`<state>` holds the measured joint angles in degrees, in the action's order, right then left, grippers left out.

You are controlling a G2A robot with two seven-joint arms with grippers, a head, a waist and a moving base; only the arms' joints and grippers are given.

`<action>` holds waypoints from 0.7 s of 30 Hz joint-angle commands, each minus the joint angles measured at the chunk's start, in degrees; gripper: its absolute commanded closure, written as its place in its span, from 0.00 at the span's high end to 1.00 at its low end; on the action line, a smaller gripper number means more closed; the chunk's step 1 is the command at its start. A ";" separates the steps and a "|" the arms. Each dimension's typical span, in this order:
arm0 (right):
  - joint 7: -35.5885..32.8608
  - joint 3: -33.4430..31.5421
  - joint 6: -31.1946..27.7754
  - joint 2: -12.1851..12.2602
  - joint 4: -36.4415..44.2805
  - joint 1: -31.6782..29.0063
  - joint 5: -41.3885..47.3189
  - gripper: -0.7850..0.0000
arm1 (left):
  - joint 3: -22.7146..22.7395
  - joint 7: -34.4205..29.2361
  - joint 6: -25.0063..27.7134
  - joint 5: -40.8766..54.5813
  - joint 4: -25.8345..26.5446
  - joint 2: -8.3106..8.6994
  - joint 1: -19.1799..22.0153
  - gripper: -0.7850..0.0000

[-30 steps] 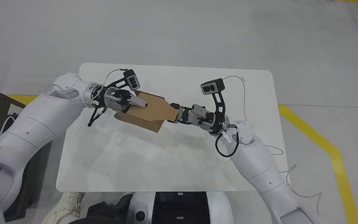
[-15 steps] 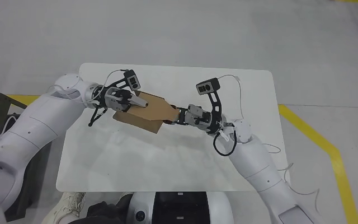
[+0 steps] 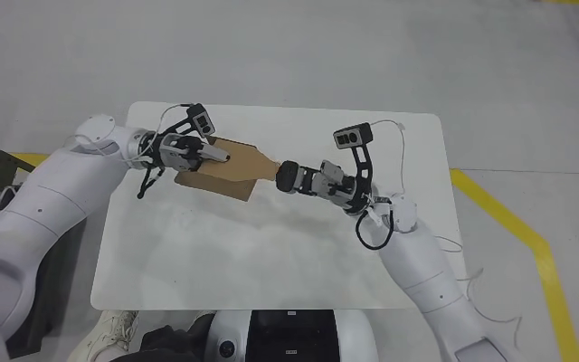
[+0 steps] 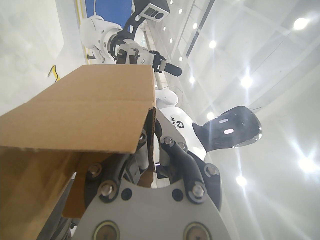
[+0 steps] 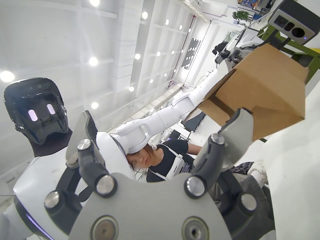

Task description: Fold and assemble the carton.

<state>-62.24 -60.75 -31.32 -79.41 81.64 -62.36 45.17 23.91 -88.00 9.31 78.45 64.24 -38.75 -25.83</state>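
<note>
An opened-out brown carton [image 3: 226, 169] hangs over the back left part of the white table [image 3: 271, 262]. My left gripper [image 3: 215, 156] is shut on its left end; in the left wrist view the fingers [image 4: 160, 136] pinch a cardboard edge of the carton [image 4: 75, 116]. My right gripper [image 3: 286, 175] stands open just off the carton's right tip. In the right wrist view its fingers [image 5: 240, 123] are spread wide around the gripper's middle [image 5: 162, 118], with the carton [image 5: 262, 93] beyond one fingertip and nothing between them.
The table's front half and right side are bare. A yellow floor line [image 3: 507, 217] runs past the right edge. A dark object [image 3: 9, 181] stands off the table's left edge.
My right gripper has stayed open near the carton's right end, hardly moving. The left arm has shifted the carton slightly left and back.
</note>
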 commanded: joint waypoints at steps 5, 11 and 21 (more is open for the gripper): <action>-0.92 -1.87 0.75 0.54 4.30 -2.20 0.52 1.00 | -0.22 0.00 1.47 -3.78 -2.16 -0.30 0.48 0.00; 1.44 -0.15 2.39 0.26 3.92 -1.04 -2.48 1.00 | -1.30 0.00 2.63 -7.85 -2.65 -1.07 1.23 0.00; 4.88 1.69 4.87 -0.21 0.25 0.70 -4.80 1.00 | -1.58 0.00 2.32 -6.73 -2.04 -1.26 1.32 0.00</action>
<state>-57.37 -59.21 -26.63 -79.58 82.04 -61.79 40.41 22.36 -88.00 11.66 71.66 62.07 -40.02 -24.53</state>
